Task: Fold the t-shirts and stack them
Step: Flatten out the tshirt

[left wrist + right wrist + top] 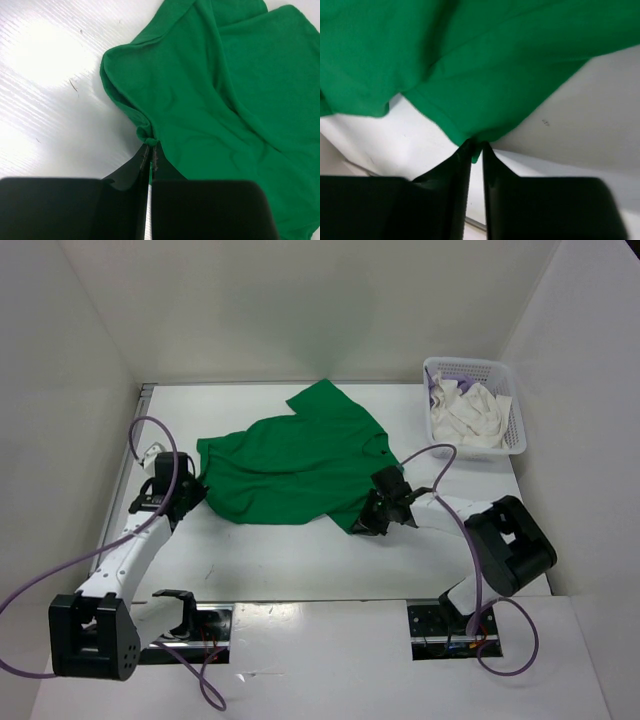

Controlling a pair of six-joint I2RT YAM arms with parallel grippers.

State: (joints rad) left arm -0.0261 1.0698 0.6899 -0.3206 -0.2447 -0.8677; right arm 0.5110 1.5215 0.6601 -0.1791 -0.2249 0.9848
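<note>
The bright green t-shirt lies spread and rumpled in the middle of the table. My left gripper is at its left edge, shut on a small bunch of the hem. At the lower right corner of the green t-shirt, my right gripper has its jaws pressed close together with a tip of the green cloth pinched between them. A white t-shirt lies crumpled in the basket, and a bit of the lavender t-shirt shows behind it.
The white lattice basket stands at the back right corner of the white table. White walls close in the left, back and right sides. Purple cables loop from both arms.
</note>
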